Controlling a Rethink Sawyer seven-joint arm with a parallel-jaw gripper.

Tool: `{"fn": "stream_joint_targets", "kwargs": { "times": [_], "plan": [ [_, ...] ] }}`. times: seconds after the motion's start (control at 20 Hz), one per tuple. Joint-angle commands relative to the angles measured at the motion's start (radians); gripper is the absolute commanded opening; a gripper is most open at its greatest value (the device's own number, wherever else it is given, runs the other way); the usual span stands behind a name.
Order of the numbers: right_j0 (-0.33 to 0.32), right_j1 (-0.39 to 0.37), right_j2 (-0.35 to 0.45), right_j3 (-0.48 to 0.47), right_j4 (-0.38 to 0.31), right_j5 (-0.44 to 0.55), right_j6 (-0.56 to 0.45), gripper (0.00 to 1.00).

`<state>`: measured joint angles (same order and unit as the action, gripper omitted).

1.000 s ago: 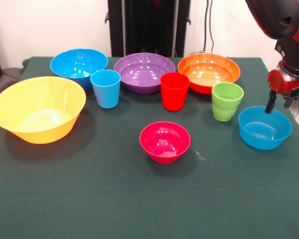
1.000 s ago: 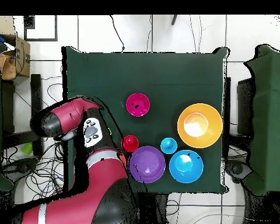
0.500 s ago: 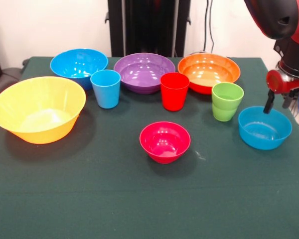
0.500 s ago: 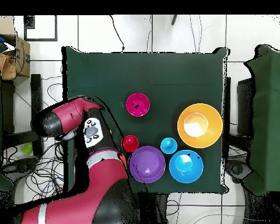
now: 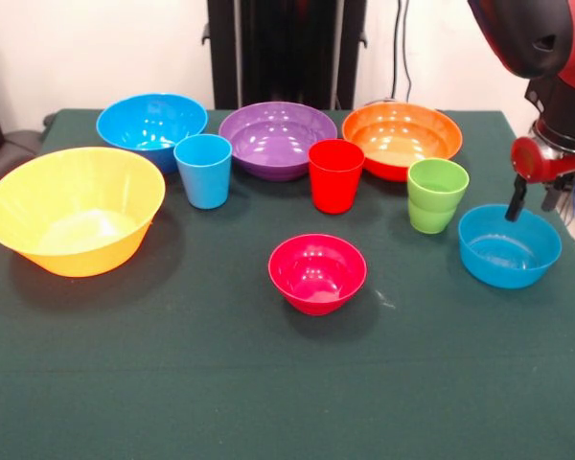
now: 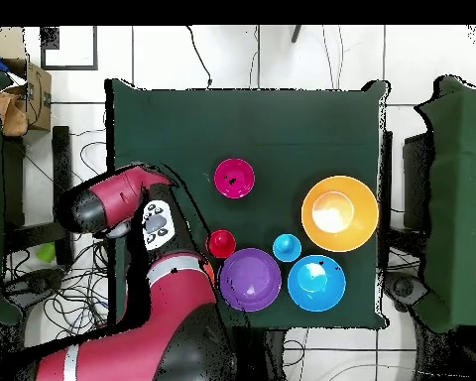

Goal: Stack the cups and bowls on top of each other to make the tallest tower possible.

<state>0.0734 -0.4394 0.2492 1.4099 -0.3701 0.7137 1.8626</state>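
Slightly shifted fingers (image 5: 514,201), spread unclear, one tip above small blue bowl (image 5: 509,246) rim

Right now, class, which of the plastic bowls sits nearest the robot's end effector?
The small blue glossy plastic bowl; the end effector hangs at its far rim, unlike the others.

1. The red and black arm (image 5: 541,38) comes down at the right edge in the front view.
2. The wrist shows a round red joint (image 5: 535,156), with a dark finger (image 5: 514,199) hanging below it.
3. The claw (image 5: 527,201) is only partly visible; its state can't be told.
4. Overhead, the arm bends over the counter's left edge (image 6: 118,149).
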Motion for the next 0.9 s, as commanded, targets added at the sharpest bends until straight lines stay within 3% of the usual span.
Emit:
{"fn": "stream_joint_targets", "kwargs": {
  "times": [0.05, 0.9],
  "plan": [
    [0.026, 0.071, -0.019, -0.089, -0.009, -0.089, 0.135, 1.00],
    [0.028, 0.056, -0.053, -0.043, 0.005, -0.104, 0.119, 1.00]
  ]
}}
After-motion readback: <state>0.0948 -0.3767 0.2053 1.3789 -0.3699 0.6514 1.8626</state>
